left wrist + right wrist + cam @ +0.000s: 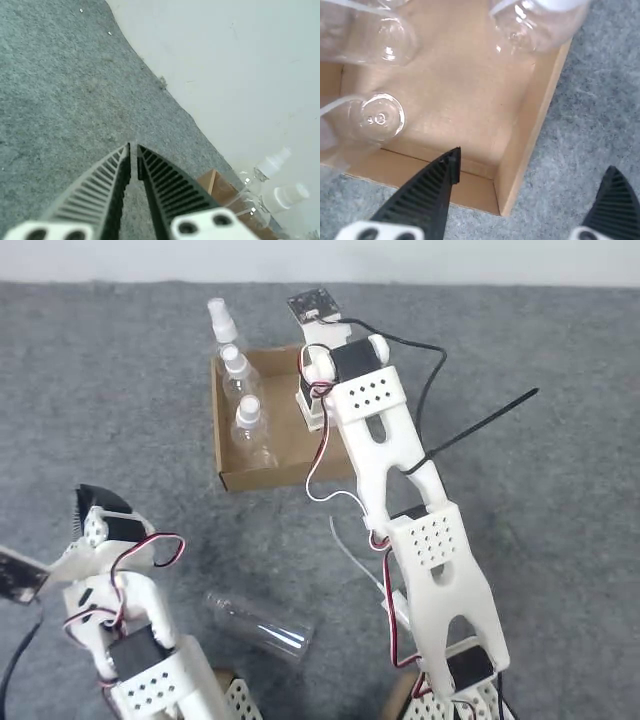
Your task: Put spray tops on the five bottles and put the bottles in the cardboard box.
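Grey felt-like table (pixel 540 540), white wall behind.

Cardboard box (pixel 290 478) sits at the upper centre of the high view. Three bottles with spray tops fitted stand in a row along its left side: far (pixel 222 325), middle (pixel 236 368), near (pixel 250 430). The right wrist view shows four clear bases on the box floor, so I count four as inside.

The fifth bottle (pixel 258 623) lies on its side on the table at lower centre, between the two arm bases and well apart from the box. I can make out no spray top on it.

Right tool (pixel 534 160) hangs over the right part of the box, jaws spread wide, gripping nothing. Left tool (pixel 134 146), at lower left in the high view, points toward the wall with its jaws drawn together on nothing.

Judgement: four of five are done, and the step in hand is the changeover to the fifth bottle.

Next move calls for:
- clearing the right arm from the box without knocking the standing bottles;
- taking the lying bottle around its body, where clear round plastic may roll or slip;
- steadying it upright with one tool while the other seats a spray top.
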Controlling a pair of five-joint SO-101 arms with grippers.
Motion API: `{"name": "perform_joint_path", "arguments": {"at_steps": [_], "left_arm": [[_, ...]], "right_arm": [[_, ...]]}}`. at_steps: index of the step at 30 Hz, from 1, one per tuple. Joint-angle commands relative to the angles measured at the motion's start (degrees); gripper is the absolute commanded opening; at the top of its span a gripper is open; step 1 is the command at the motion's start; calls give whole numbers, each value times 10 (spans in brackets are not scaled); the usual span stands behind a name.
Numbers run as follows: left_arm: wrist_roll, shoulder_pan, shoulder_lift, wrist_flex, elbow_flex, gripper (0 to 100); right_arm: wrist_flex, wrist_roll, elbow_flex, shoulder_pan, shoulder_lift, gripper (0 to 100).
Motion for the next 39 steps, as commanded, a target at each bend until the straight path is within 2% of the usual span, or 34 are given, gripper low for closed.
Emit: {"name": "perform_joint_path", "arguments": {"at_steps": [1,6,14,26,35,39], "left_arm": [[-5,4,-12,-13,-5,15],[-5,4,-12,-13,-5,15],[-5,4,-12,-13,-5,15],[-5,4,-12,-13,-5,15],[-5,4,-12,-13,-5,15],[-5,3,-12,-13,-5,15]], "right_arm": [[25,-5,-30,-3,-66,370],[27,-5,-24,-3,-79,370],[23,-5,123,-8,-194,372],[24,-8,230,-17,-303,372],[22,-7,367,-18,-397,372],[22,-10,418,-41,-436,373]]}}
